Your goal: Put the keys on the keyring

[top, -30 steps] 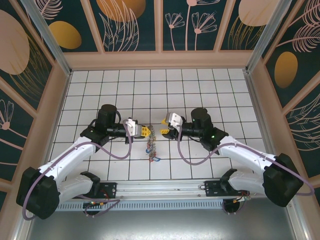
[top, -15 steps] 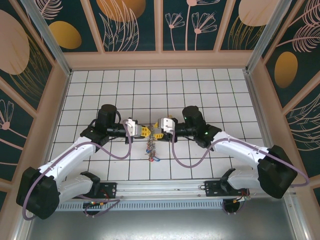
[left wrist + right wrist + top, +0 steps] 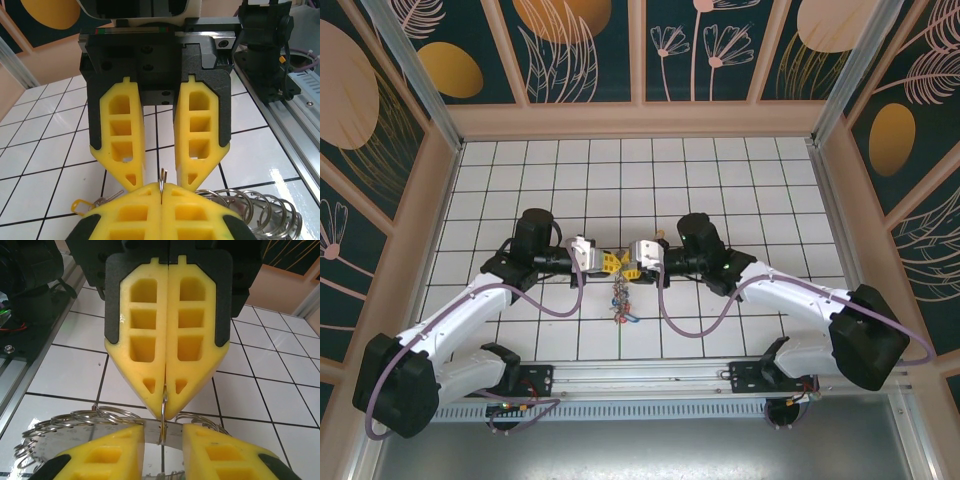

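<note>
Keys (image 3: pixel 623 300) in a bunch at white tiled table (image 3: pixel 720 170), just nearside of a tip-to-tip pinch.
Left gripper (image 3: pixel 611 263) is clenching its yellow fingers flat together on thin wire ring (image 3: pixel 163 412), which is standing upright between the pads. Right gripper (image 3: pixel 629 268) is facing it nose to nose, fingers standing apart, one on either side of that ring. Key cluster is trailing toward the arm bases; whether resting or dangling cannot be told. Coiled wire loops (image 3: pixel 60 427) are showing beneath the fingers.

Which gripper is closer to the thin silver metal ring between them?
Left. The left gripper is shut on the thin silver metal ring; the right gripper straddles it, jaws open.
</note>
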You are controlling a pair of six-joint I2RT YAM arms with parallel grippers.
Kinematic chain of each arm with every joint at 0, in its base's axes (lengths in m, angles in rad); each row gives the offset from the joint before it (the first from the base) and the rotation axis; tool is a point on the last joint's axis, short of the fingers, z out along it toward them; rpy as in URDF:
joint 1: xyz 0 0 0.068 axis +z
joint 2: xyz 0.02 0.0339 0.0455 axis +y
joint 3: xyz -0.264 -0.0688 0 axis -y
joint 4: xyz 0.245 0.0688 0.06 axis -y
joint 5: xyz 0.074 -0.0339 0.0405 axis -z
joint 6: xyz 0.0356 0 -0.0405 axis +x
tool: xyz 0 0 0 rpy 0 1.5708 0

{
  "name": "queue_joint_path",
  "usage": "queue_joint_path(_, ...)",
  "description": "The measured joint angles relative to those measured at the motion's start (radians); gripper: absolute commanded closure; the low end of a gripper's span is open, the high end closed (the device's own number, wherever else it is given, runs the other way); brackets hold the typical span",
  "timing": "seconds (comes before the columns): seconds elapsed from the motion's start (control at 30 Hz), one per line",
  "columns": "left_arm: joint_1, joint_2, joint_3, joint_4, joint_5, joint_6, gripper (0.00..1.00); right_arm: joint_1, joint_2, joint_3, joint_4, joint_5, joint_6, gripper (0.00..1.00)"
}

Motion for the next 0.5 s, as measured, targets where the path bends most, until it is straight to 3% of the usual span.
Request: queue_joint_path(0.5, 0.005, 0.007, 0.000, 0.019, 0.011, -0.008, 1.00, 0.000, -0.005, -0.001, 0.014, 0.007, 0.014, 0.76)
